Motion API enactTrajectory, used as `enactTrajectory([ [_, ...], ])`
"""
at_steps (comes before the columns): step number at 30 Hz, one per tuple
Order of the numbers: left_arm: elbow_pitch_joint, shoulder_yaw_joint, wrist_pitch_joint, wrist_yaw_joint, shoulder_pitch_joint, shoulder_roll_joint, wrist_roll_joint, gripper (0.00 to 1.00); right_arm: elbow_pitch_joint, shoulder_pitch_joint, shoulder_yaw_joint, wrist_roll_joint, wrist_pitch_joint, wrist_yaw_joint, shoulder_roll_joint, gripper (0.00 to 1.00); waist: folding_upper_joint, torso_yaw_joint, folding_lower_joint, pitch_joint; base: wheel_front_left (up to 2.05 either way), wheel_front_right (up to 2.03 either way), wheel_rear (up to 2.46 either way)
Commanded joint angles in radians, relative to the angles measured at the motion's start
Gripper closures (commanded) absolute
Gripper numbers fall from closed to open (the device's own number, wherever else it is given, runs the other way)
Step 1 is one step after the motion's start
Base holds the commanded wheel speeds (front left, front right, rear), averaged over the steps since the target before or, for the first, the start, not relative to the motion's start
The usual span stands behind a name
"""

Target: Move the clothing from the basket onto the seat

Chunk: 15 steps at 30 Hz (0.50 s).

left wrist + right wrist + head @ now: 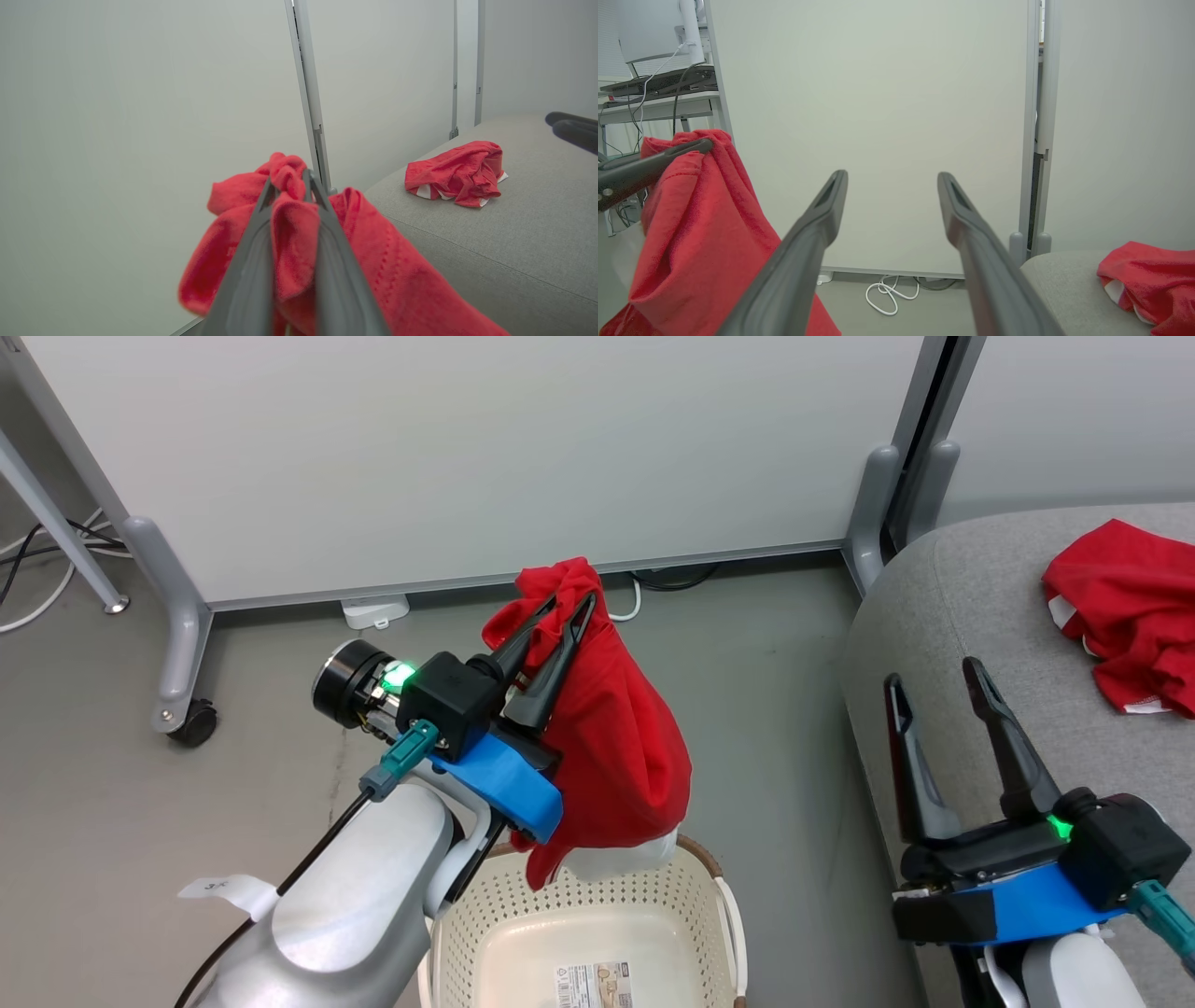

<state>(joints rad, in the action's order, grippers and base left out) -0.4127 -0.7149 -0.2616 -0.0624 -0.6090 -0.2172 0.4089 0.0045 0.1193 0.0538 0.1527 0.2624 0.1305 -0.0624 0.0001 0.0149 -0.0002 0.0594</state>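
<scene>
Fabric bunched between the left jaws showed the grip: they were nearly closed, pinching a fold near the top of a soft bright red garment. The rest hung as a loose bag down to the cream-white perforated plastic laundry basket below. Its lowest, white-lined edge sat at the brown rim; whether it touched could not be told. The basket floor showed bare apart from a label sticker. Further right, the right jaws stood wide apart and held nothing, by the left edge of the large light grey upholstered seat. A second red garment with white trim lay crumpled on the seat's far right.

The step in hand looked to be the handover to the right jaws. Doing it well called for holding the garment steady while the right jaws came over and closed on it. The left jaws then needed to release only once the right jaws had a firm hold of the cloth.
</scene>
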Motion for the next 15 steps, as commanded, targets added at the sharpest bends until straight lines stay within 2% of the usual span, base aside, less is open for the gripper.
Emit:
enactTrajectory([
  [1,0.001,0.009,-0.005,-0.004,0.014,0.001,-0.006,1.0,-0.007,-0.008,0.009,0.001,0.004,0.0,0.002,0.0,-0.0001,-0.001,0.0002,-0.004,0.0,0.0,0.0],
  [5,-0.01,0.012,-0.005,-0.01,0.019,0.003,-0.015,1.0,-0.027,0.01,0.064,0.003,0.004,0.0,-0.015,0.0,-0.0001,-0.005,0.0002,-0.011,0.0,0.0,0.0],
  [12,-0.032,0.005,-0.005,-0.021,-0.007,0.02,-0.033,1.0,-0.042,0.051,0.252,0.029,0.004,0.0,-0.036,0.0,-0.0001,0.002,0.0002,-0.007,0.0,0.0,0.0],
  [15,-0.031,0.0,-0.005,-0.024,-0.021,0.036,-0.04,1.0,-0.018,0.072,0.302,0.028,0.004,0.0,-0.032,0.0,-0.0001,0.013,0.0002,0.004,0.0,0.0,0.0],
])
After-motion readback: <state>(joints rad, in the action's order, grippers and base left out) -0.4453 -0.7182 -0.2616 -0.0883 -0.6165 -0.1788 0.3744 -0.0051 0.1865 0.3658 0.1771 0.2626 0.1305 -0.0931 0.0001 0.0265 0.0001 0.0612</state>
